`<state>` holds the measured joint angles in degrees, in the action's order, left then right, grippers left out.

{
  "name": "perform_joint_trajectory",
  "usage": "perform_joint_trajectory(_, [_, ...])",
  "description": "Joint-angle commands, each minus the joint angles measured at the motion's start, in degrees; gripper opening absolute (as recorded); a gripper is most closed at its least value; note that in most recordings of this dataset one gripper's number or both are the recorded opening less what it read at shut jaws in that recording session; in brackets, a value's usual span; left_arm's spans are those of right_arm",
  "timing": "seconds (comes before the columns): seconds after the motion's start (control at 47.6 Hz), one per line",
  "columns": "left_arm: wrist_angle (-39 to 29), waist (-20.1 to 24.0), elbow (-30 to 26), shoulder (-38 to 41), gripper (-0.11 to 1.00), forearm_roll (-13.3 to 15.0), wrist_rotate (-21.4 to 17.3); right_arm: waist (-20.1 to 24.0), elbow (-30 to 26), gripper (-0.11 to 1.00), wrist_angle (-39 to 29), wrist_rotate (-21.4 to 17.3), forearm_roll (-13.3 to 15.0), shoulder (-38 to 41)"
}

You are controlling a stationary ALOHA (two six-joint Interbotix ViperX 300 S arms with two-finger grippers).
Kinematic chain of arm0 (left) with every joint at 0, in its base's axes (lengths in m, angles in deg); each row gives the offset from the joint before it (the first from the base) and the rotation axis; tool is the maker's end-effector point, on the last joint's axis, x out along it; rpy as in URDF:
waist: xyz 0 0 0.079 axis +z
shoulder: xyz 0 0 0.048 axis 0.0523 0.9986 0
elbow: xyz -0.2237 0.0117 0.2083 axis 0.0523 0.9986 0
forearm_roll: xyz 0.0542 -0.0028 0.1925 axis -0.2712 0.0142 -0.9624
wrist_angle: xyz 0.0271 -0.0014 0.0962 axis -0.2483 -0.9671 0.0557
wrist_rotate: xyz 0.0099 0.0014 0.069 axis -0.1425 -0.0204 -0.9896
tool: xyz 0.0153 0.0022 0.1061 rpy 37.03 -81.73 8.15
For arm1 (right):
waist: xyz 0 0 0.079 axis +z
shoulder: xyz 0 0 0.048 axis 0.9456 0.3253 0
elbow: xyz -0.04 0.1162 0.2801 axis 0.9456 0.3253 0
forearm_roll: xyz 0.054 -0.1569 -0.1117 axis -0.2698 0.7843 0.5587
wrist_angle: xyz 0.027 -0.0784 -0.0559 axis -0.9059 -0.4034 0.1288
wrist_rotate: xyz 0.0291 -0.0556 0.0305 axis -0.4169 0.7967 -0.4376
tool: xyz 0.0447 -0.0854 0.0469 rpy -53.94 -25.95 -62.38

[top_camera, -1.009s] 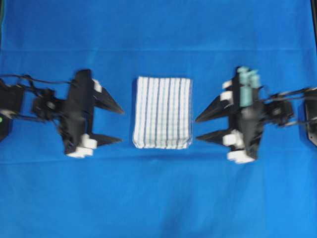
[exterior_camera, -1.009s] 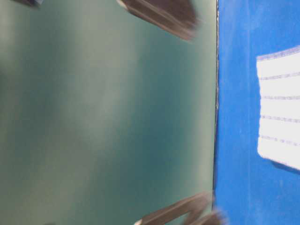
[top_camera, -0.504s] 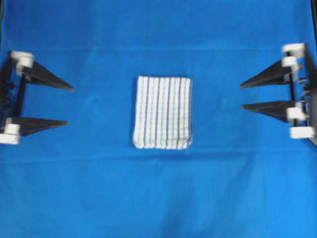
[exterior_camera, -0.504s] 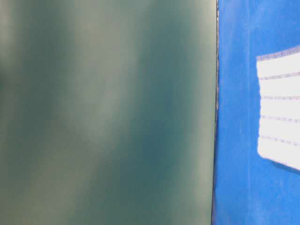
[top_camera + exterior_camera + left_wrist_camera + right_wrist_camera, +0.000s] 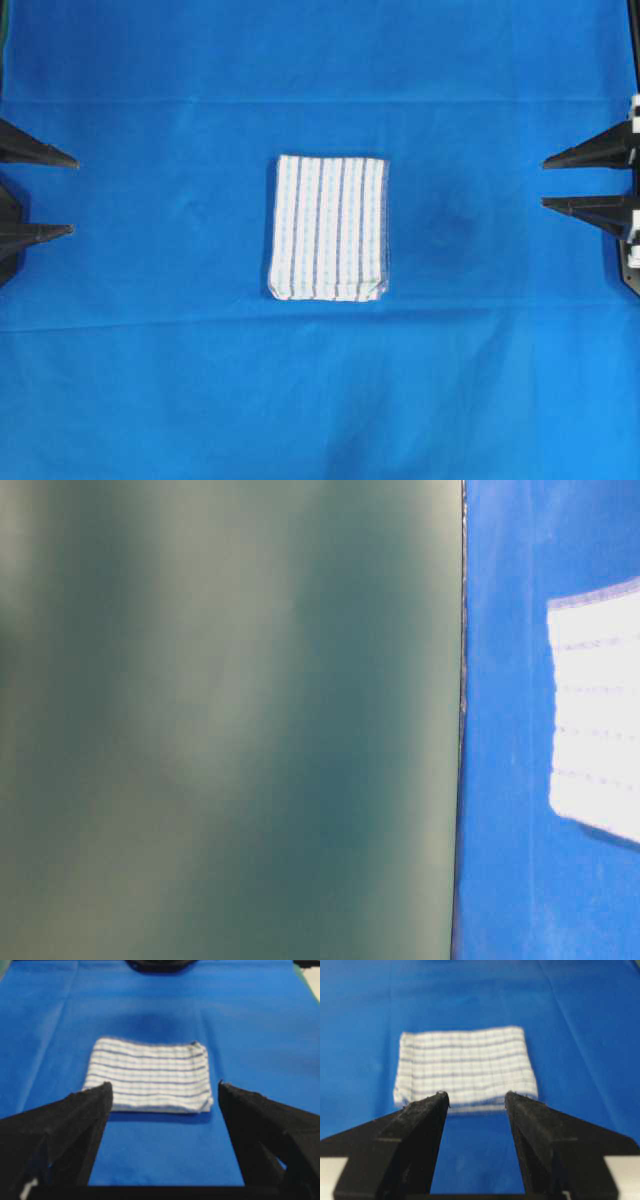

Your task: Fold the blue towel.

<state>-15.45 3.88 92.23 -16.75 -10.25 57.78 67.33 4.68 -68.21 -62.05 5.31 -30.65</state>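
Blue cloth (image 5: 320,400): We see it spread over the whole work surface, reaching every edge of the overhead view, with a few shallow creases. We judge it serves as a plain backing so the striped cloth stands out.

Green wall (image 5: 230,720): It fills most of the table-level view, meeting the blue cloth along a straight edge; it is too blurred for us to say more.

Towel (image 5: 328,228): It lies in the middle of the blue cloth, well apart from every edge, as a compact layered rectangle with its stripes running lengthwise. We judge the folding done, or nearly so, since the layers sit square and nothing holds them.

Left gripper (image 5: 40,195): Only its two fingers show, at the left edge of the blue cloth, spread wide and released, grasping nothing. We take this as a parked pose clear of the towel.

Right gripper (image 5: 570,182): It sits at the right edge of the blue cloth, fingers likewise parted and empty, pointing toward the towel but well apart from it.
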Motion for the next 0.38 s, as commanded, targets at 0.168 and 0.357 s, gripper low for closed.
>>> perform_joint_trajectory(0.168, [0.26,0.18,1.32,0.0,0.8,0.09,0.62,-0.53,2.29,0.56,4.31,-0.26,-0.97,1.93])
perform_joint_trajectory(0.357, [0.26,0.26,1.32,-0.18,0.8,0.09,0.62,-0.62,2.37,0.56,4.31,-0.26,-1.05,2.46])
